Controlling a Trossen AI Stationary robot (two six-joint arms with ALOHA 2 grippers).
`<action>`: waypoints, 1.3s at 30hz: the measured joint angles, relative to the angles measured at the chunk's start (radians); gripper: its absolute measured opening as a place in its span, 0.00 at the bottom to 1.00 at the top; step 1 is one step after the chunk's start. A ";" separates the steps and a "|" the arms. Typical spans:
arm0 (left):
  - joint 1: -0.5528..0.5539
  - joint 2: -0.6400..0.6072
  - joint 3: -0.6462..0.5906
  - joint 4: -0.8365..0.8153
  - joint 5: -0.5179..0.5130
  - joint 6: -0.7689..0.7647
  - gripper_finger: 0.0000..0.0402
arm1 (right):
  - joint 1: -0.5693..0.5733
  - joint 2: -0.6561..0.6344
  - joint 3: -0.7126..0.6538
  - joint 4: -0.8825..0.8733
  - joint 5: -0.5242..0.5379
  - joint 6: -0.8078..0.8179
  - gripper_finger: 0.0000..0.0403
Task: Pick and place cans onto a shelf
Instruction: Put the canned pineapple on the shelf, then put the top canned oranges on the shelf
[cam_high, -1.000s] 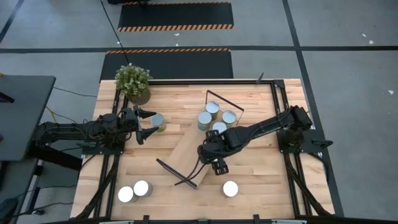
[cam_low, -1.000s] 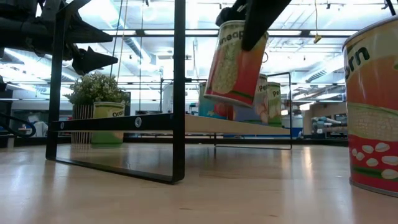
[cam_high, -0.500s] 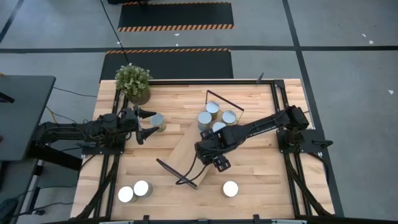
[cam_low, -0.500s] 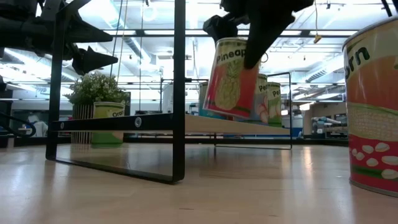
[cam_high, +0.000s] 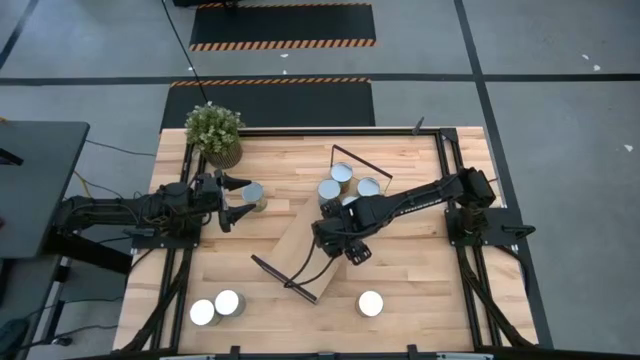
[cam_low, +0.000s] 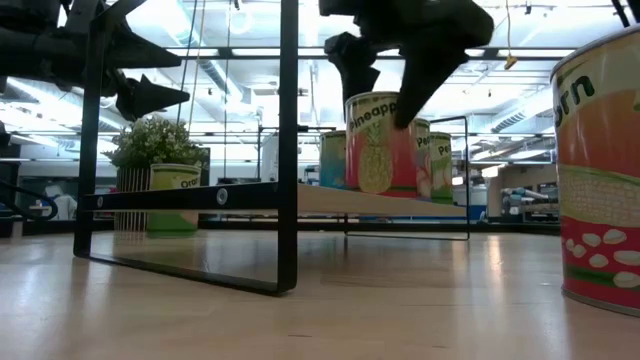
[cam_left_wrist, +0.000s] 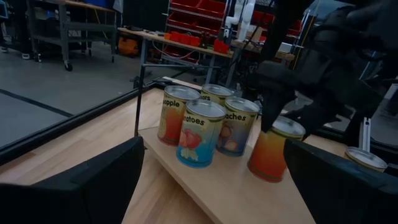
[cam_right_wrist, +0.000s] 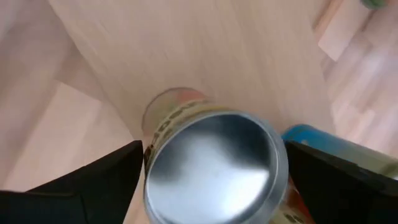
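Looking straight down, we find the right gripper (cam_high: 337, 240) over the shelf (cam_high: 300, 243), which lies diagonally on the table (cam_high: 410, 280). Its fingers (cam_right_wrist: 74, 180) stand released on either side of a pineapple can (cam_low: 380, 143) that sits upright on the shelf board, just beside four other cans (cam_high: 343, 183) grouped at the shelf's far end. From the left wrist, we see that can as an orange tin (cam_left_wrist: 273, 149) under the right arm. Our left gripper (cam_high: 236, 197) hovers near the plant (cam_high: 214, 132), fingers spread and empty above a can (cam_high: 253, 196). Three more cans stand on the table: a pair (cam_high: 216, 307) and a single (cam_high: 371, 303).
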 joint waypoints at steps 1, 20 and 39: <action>0.000 0.000 0.000 -0.005 0.000 -0.002 0.98 | 0.006 0.000 0.000 -0.008 0.019 -0.005 0.99; 0.000 0.000 0.000 0.022 0.000 0.026 0.98 | 0.006 -0.001 0.016 -0.051 0.201 0.183 0.97; 0.000 0.000 0.000 0.040 0.045 0.030 0.98 | -0.002 -0.024 0.016 -0.103 0.146 0.526 0.96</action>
